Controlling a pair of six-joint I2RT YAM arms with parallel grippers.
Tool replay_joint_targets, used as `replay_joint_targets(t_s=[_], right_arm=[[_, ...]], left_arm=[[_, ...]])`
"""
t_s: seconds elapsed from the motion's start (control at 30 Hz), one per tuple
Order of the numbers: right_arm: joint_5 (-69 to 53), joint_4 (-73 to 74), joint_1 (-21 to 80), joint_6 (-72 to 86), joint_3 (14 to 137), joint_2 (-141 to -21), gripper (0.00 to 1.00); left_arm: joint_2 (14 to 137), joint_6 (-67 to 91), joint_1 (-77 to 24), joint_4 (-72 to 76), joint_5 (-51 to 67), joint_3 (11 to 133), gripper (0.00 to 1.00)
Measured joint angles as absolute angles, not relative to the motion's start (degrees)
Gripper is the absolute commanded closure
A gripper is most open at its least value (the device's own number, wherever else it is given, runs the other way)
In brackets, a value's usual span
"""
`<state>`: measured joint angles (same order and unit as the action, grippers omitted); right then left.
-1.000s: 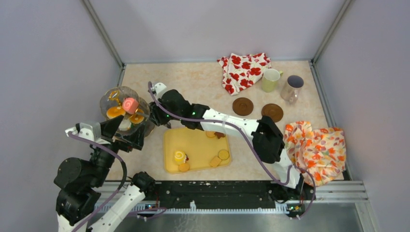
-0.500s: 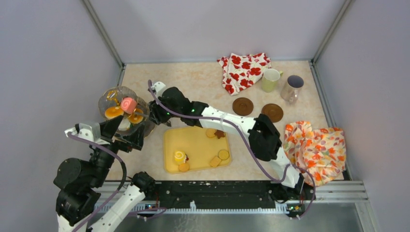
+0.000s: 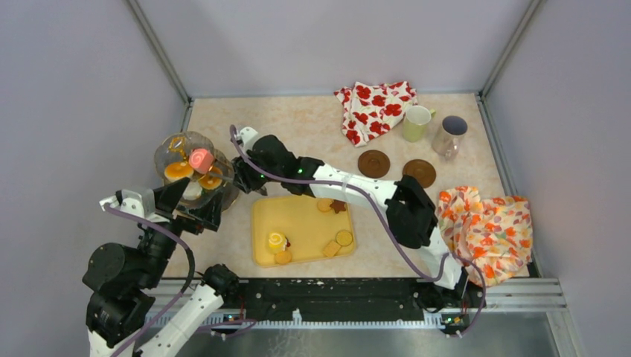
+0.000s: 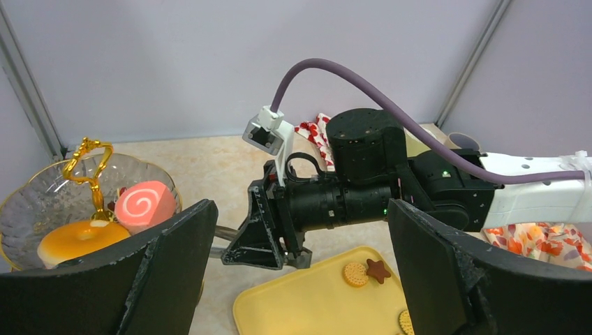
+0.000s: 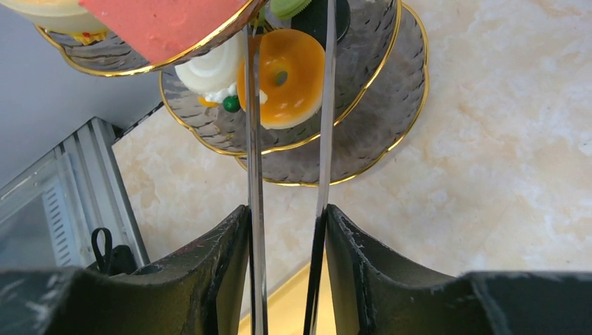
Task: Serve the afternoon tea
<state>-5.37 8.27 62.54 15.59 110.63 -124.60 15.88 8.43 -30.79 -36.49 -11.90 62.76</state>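
Observation:
A three-tier glass stand [image 3: 173, 155] at the left holds a pink swirl roll [image 3: 199, 159] and orange tarts. My right gripper [image 3: 242, 178] is shut on the metal tongs [image 5: 253, 174]. The tong arms reach over the middle tier on either side of an orange tart [image 5: 283, 70], and I cannot tell whether they pinch it. My left gripper [image 4: 300, 272] is wide open and empty just in front of the stand. The yellow tray [image 3: 301, 216] holds a yellow swirl roll [image 3: 277, 241] and biscuits. The pale-yellow mug [image 3: 417, 123] and greyish mug [image 3: 449, 134] stand at the back right.
Two brown coasters [image 3: 373, 163] lie in front of the mugs. A red-flowered cloth [image 3: 376, 108] lies at the back and an orange-flowered one [image 3: 491, 230] at the right. The right arm stretches across the tray's far edge.
The right wrist has shifted slightly rightwards next to the stand, still holding the tongs. The left arm has not moved.

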Motion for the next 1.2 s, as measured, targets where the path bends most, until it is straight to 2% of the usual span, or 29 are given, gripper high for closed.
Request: replay_joint_targets(t_s=[0.6, 1.2], right_arm=[[-1.17, 8.34, 62.54, 13.41, 95.26, -110.74, 0.59], [6.35, 13.85, 62.54, 17.19, 66.5, -82.89, 0.58]], left_arm=[[15.9, 8.67, -30.79, -36.1, -11.88, 61.36, 0.01], [15.9, 9.74, -30.79, -31.57, -11.35, 50.54, 0.01]])
